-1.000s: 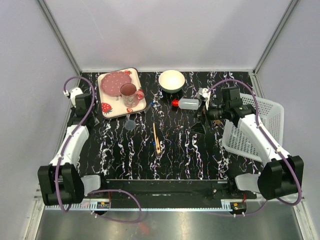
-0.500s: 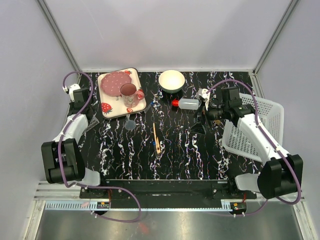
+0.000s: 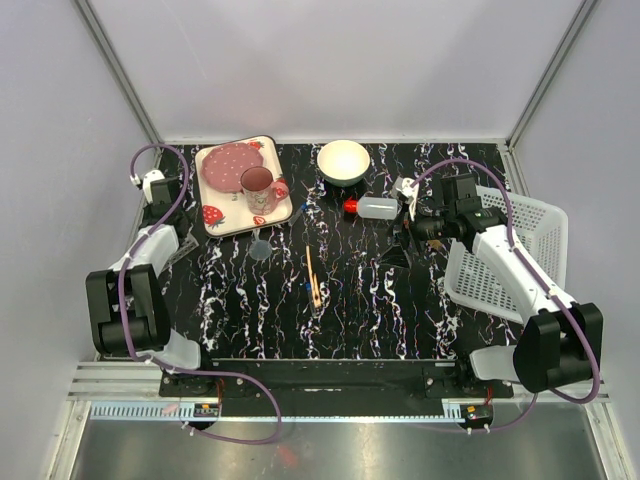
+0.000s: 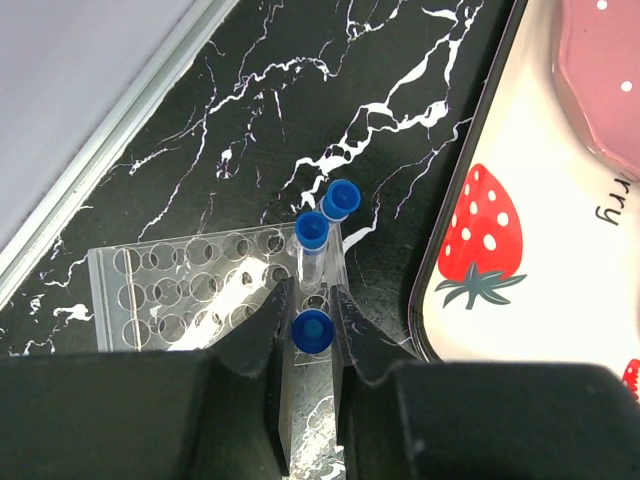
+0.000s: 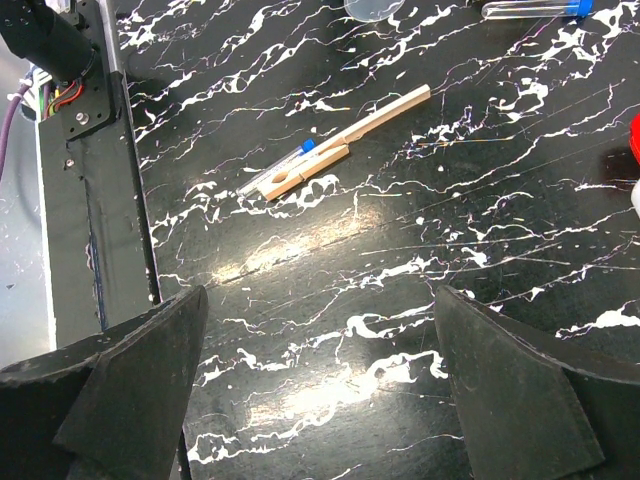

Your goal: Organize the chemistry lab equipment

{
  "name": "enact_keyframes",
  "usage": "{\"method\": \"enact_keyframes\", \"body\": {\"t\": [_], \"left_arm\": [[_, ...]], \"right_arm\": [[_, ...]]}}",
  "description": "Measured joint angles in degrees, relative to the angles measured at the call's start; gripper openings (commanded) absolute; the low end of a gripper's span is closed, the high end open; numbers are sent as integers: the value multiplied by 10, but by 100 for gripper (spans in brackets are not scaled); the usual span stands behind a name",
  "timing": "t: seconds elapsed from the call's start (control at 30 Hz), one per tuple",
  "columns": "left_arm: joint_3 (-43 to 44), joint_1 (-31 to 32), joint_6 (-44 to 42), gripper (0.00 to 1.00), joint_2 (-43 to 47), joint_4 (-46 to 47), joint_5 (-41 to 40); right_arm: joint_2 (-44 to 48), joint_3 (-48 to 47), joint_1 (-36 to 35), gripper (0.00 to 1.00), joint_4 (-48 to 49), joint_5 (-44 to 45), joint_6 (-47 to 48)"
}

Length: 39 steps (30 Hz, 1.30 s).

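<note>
my left claw (image 4: pixel 312 300) is clenched on a thin blue-capped clear tube (image 4: pixel 313 331) at the end of the clear grid rack (image 4: pixel 170 290), just beside two seated tubes (image 4: pixel 342 200). it looks light, slick and brittle, so i'd pinch gently under the cap. my right claw (image 5: pixel 315 300) gapes wide, well apart from the rack.
</note>
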<state>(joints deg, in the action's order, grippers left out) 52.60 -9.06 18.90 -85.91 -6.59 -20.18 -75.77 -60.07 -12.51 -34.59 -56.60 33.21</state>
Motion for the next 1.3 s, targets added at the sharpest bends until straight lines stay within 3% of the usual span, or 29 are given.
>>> {"method": "enact_keyframes", "body": {"t": [0.5,0.93,1.23,1.3], "left_arm": [[0,0,6,5,-27,3,5],[0,0,14,38,-40,2,6],[-2,0,23,52,-18,-14,6],[-2,0,24,61,2,-22,7]], "right_arm": [[-3,0,2,100,-4,0,2],[-3,0,4,100,-5,0,5],[-3,0,7,100,-8,0,9],[-3,0,7,100,-9,0,10]]}}
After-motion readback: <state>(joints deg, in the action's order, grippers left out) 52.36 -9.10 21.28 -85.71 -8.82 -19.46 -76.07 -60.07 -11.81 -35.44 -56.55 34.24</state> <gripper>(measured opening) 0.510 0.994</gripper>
